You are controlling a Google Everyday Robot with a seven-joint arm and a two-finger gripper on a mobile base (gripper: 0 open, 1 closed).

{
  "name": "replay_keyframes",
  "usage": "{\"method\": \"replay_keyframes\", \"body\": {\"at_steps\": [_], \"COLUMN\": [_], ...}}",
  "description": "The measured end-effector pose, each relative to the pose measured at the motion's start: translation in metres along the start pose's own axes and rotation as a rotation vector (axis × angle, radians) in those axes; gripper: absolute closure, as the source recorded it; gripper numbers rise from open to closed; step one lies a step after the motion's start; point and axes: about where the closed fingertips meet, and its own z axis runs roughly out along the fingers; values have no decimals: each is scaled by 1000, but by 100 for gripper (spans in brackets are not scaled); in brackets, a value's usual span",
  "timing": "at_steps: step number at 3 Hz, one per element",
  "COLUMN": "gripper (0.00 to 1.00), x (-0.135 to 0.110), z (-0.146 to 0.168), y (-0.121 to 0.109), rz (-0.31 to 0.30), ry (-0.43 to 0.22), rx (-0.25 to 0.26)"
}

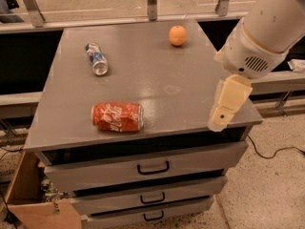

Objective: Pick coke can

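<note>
The coke can (117, 117) is red-orange with white script and lies on its side near the front left of the grey cabinet top (157, 85). My gripper (225, 109) is cream-coloured and hangs below the white arm (267, 27), over the front right edge of the top. It is well to the right of the can, apart from it, and holds nothing that I can see.
A slim blue, white and silver can (96, 58) lies at the back left. An orange (177, 35) sits at the back centre-right. Three drawers (152, 167) are below the top. A cardboard box (33, 204) stands on the floor at the left and a cable (274, 151) at the right.
</note>
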Motion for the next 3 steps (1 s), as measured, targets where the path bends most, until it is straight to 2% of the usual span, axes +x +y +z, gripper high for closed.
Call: {"method": "replay_keyframes", "body": {"at_steps": [1,3], "gripper": [0,0], "x": [-51,-146], "z": [31,100], "y": [7,40], "rz": [5,1], "ry": [-58,-181], "rx": [-51,-148]}}
